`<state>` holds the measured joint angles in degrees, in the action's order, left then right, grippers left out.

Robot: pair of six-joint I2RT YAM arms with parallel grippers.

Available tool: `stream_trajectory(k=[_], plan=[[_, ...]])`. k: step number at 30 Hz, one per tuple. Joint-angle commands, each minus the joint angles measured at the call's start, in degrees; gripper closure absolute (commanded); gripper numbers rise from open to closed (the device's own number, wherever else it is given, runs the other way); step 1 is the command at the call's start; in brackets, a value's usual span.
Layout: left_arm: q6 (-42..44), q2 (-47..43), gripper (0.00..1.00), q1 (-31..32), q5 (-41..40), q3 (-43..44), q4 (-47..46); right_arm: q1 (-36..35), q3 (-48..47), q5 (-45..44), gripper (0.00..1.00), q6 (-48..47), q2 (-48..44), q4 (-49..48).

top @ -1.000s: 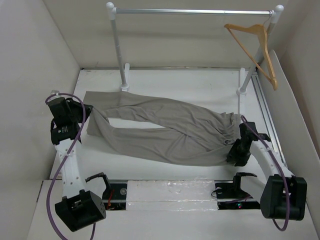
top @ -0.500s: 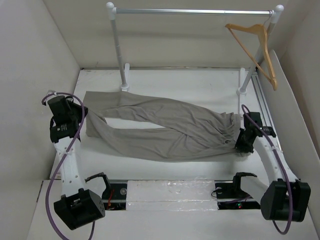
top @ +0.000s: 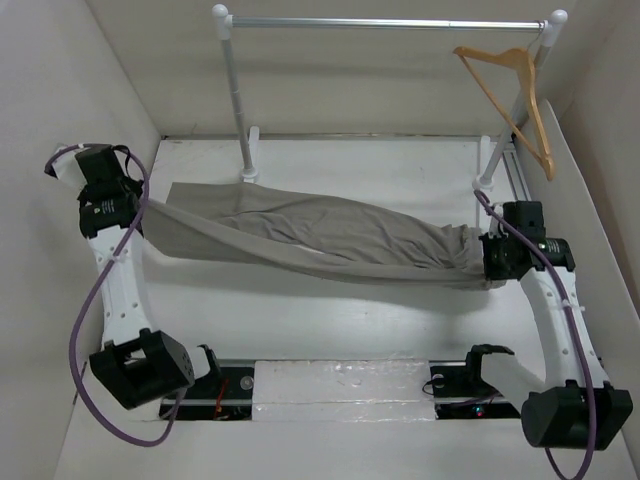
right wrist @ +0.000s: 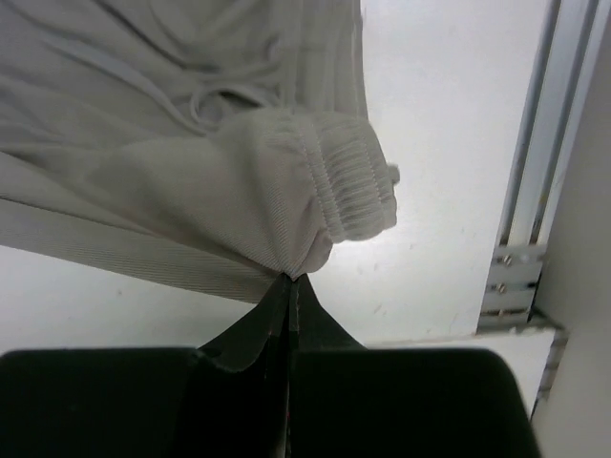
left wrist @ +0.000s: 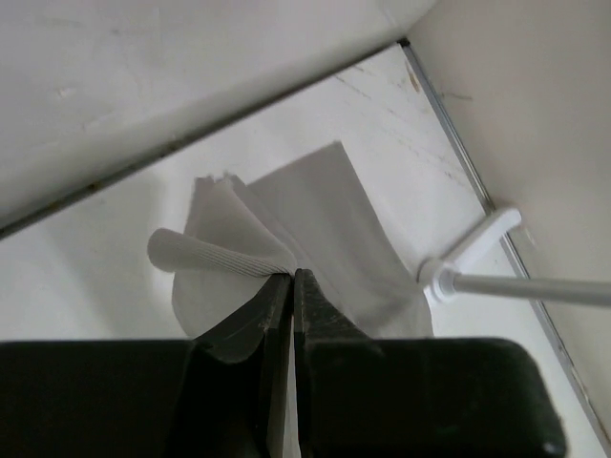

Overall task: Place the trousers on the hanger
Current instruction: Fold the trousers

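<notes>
- Left pincer (left wrist: 291, 277): was clenched on the leg ends of the trousers (top: 330, 235), at 9 o'clock.
- Right pincer (right wrist: 289, 279): was clenched on the waistband, at 3 o'clock.
- Trousers: were stretched between both pincers over the surface (top: 330, 330).
- Hanger (top: 515, 95): hung on the rail (top: 385, 22), at 1 o'clock.

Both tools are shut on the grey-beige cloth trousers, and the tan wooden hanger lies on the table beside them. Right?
No: the top external view shows the tan wooden hanger hanging from the silver metal rail. The left tool and right tool are shut on the grey-beige cloth trousers.
</notes>
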<state>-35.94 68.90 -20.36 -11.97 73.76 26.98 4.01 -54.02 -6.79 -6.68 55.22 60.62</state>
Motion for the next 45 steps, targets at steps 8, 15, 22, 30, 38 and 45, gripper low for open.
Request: stream_trajectory(k=[8,15,22,30,38,45], plan=[[4.13,20.53,1.00,3.22,-16.67,18.43,3.16,2.84,-9.96,10.03,1.00,-6.69,11.38,-15.08],[4.22,30.66,1.00,3.22,-16.52,26.50,4.22,2.84,-9.61,9.08,1.00,-5.89,17.19,-21.77],[3.86,44.71,1.00,4.63,-15.37,41.28,5.19,3.37,-15.93,4.77,1.00,-5.54,26.77,-27.04],[4.82,58.79,1.00,5.68,-10.72,55.00,3.43,2.84,-25.51,0.72,1.00,-5.80,44.08,-30.56],[8.34,63.99,0.29,5.68,0.35,55.36,-1.67,-1.54,-30.18,-2.79,0.44,-4.31,49.02,-29.86],[7.65,51.09,0.31,5.68,-0.51,36.79,-2.98,-8.13,-19.91,1.86,0.11,-3.70,36.38,-31.35]])
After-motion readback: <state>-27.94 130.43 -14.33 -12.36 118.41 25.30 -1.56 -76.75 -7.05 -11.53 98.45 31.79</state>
